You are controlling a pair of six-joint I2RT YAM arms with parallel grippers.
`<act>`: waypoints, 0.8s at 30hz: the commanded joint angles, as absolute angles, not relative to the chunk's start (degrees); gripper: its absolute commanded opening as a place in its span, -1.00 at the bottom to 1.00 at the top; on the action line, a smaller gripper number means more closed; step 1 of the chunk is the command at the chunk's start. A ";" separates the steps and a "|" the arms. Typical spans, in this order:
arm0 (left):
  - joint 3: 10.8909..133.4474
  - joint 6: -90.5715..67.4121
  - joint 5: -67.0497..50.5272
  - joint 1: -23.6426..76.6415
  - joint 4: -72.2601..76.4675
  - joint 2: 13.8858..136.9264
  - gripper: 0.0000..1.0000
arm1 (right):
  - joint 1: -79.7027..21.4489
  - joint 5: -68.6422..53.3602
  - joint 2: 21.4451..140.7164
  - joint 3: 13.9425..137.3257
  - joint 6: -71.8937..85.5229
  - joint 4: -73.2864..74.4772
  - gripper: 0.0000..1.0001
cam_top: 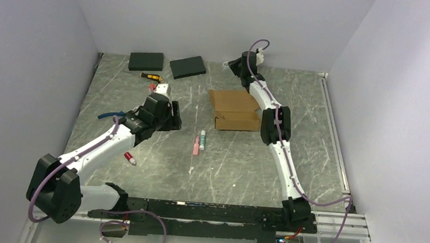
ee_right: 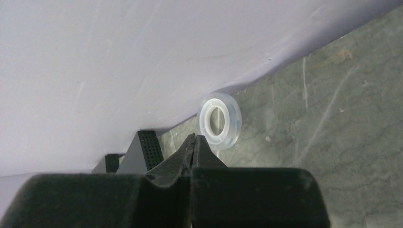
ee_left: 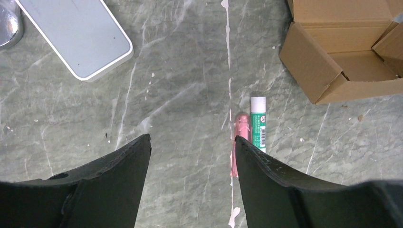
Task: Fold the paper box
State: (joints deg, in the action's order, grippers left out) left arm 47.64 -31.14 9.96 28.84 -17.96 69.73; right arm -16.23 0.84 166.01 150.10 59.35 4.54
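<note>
The paper box is brown cardboard and stands mid-table, its walls raised and its top open. The left wrist view shows its near corner and open inside at the upper right. My left gripper hovers over bare table left of the box, open, with nothing between its fingers. My right gripper is behind the box by the back wall, away from it. Its jaws are shut on nothing, just short of a clear tape roll.
A pink tube and a green-white tube lie by my left gripper's right finger. A white flat device lies further left. Two black slabs sit at the back. A yellow-black tool and a red-capped item lie around.
</note>
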 commanded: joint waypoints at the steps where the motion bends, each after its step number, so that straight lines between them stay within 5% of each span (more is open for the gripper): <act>1: 50.74 -32.05 11.02 28.65 -17.23 71.21 0.40 | -16.87 4.62 167.18 153.78 60.38 0.67 -1.00; 24: 51.29 -32.93 11.12 28.65 -19.32 68.55 0.39 | -17.27 9.93 166.57 152.55 60.29 5.69 -1.00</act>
